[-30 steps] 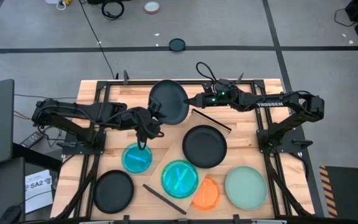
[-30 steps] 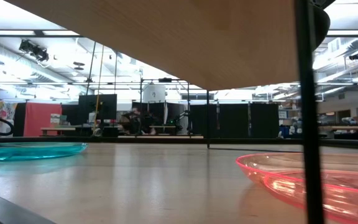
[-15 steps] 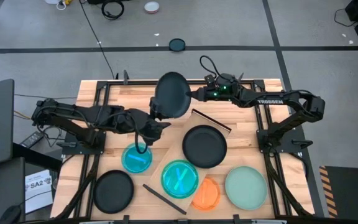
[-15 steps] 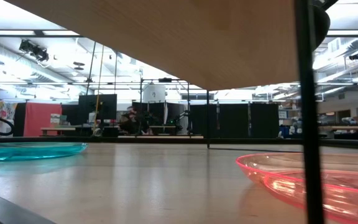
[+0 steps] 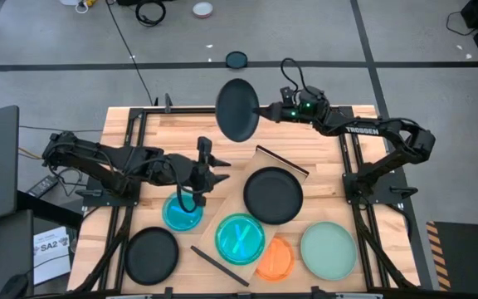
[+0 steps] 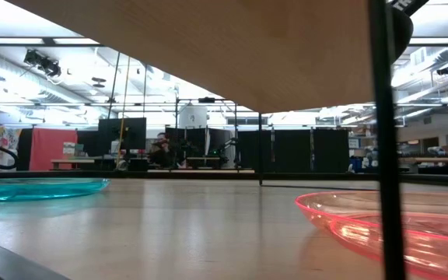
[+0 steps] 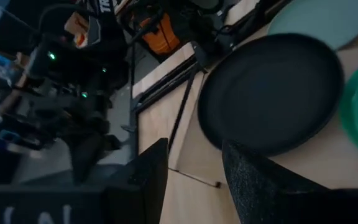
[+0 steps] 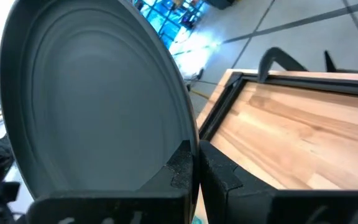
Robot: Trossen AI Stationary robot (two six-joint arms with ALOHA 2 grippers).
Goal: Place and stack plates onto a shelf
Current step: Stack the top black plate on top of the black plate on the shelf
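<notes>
My right gripper [image 5: 261,110] is shut on a large black plate [image 5: 237,110], held on edge above the table's far edge; the right wrist view shows its face [image 8: 92,106]. My left gripper [image 5: 212,170] stands open and empty left of the shelf [image 5: 222,212], above a teal plate [image 5: 182,211]. Lying flat on the shelf are a second black plate [image 5: 273,195], also seen past my left fingers [image 7: 272,93], and a blue plate [image 5: 240,238]. My right gripper pinches the black plate's rim [image 8: 188,149] between its two fingers [image 8: 219,171]. The fingers come level from the table's right side. The plate stands upright on edge, lifted clear of the table.
A third black plate [image 5: 151,254] lies at the near left. An orange plate [image 5: 275,259] and a mint-green plate [image 5: 329,249] lie at the near right. Dark strips [image 5: 282,159] edge the shelf's short ends. The low view looks under the board [image 6: 232,47].
My right gripper has carried the black plate toward the table's far edge and a little right, and the plate has turned more edge-on to the high view. My left gripper has rolled and shifted slightly toward the right, staying open.
</notes>
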